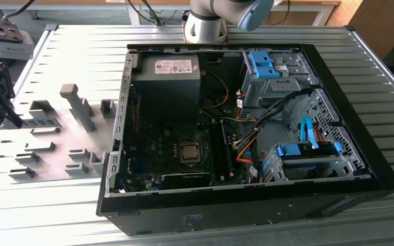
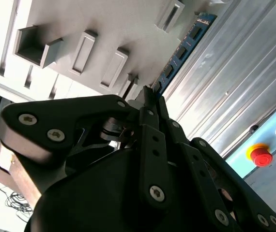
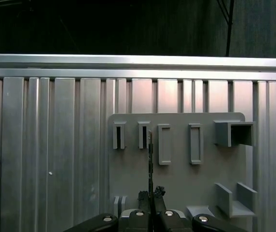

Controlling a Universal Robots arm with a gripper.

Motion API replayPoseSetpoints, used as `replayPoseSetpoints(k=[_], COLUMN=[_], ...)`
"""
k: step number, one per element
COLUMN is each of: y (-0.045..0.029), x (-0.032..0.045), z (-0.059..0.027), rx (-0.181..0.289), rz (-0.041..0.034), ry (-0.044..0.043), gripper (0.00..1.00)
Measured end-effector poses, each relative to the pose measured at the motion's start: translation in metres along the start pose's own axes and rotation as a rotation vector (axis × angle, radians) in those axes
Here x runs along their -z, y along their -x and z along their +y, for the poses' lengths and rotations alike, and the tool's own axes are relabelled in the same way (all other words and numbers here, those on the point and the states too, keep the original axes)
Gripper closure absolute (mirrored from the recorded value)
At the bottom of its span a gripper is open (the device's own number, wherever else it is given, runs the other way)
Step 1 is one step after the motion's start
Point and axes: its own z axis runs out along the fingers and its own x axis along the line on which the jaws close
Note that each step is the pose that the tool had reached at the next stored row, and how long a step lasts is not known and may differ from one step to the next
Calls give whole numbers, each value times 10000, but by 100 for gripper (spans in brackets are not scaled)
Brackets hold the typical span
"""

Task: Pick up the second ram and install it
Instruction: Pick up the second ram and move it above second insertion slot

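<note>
Exterior view: gripper [image 1: 11, 121] at view's left edge, clamped on ram [image 1: 39, 124], by grey fixture plate [image 1: 53, 159], well apart from open PC case [image 1: 361, 169]. Second wrist view: ram [image 2: 181, 48] long, thin, blue-green w/ black chips. First wrist view: ram [image 3: 150, 159] edge-on, thin dark strip over plate.

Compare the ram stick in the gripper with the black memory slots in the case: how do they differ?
Colour: the ram stick is blue-green with black chips; the memory slots are plain black.
Place: the ram stick is clamped in the gripper over the grey fixture plate, outside the computer case; the memory slots are fixed inside it.
Both are long and narrow.
</note>
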Motion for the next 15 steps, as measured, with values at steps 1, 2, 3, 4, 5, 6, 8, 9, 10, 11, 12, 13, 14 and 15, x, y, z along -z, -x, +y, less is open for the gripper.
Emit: replayPoseSetpoints(k=[1,2,3,4,5,6,8,9,10,11,12,13,14,15], y=[0,0,1,0,0,0,1,1,1,1,1,1,2,2], x=[4,8,12,15,18,22,30,36,43,48,54,59,63,67], z=[0,0,0,0,0,0,0,0,0,0,0,0,0,0], rx=[0,0,0,0,0,0,0,0,0,0,0,0,0,0], rz=[0,0,0,0,0,1,1,1,2,1,1,0,0,0], ry=[0,0,0,0,0,1,1,2,2,1,1,0,0,0], gripper=[86,86,86,86,86,86,86,86,86,86,86,86,86,86])
